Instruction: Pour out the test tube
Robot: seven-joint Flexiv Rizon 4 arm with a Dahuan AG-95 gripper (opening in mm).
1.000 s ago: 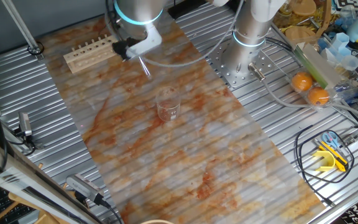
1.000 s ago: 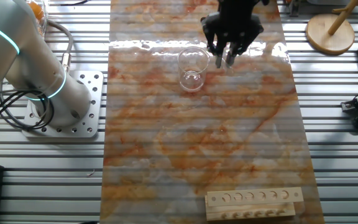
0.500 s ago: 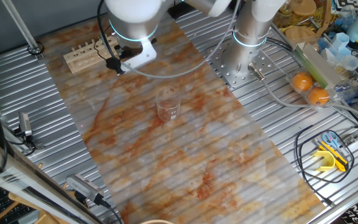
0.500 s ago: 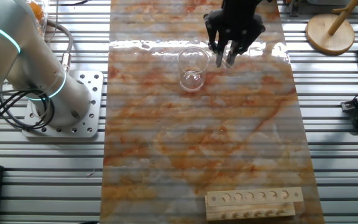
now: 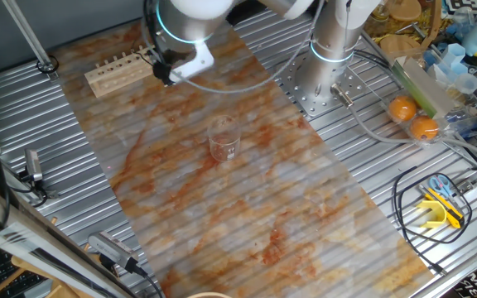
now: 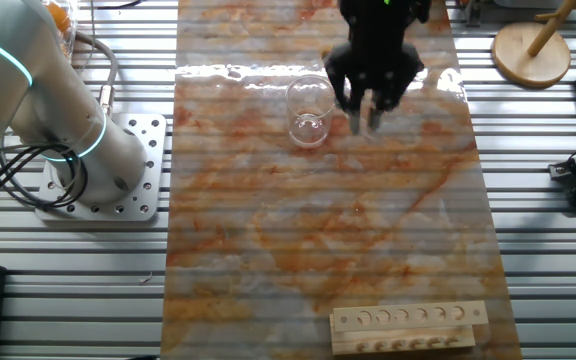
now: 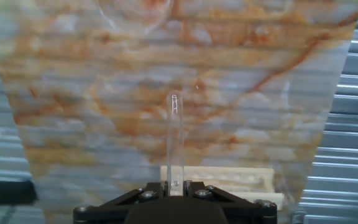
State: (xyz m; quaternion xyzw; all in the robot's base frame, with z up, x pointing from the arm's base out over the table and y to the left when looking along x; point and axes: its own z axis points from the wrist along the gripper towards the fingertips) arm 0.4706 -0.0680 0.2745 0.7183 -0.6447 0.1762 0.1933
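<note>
Pincer (image 7: 175, 190) pinching the test tube (image 7: 174, 140) above bare marbled mat (image 7: 104, 124), beaker (image 6: 309, 108) near beside

Two high cameras face the marble mat (image 5: 247, 190) from opposite sides; the third looks along the claw (image 7: 175, 190).

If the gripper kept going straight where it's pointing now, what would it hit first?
Most likely the bare mat. The gripper holds the test tube pointing at open mat; the beaker is off-line at the upper left, and the rack sits below. Depth is uncertain.
</note>
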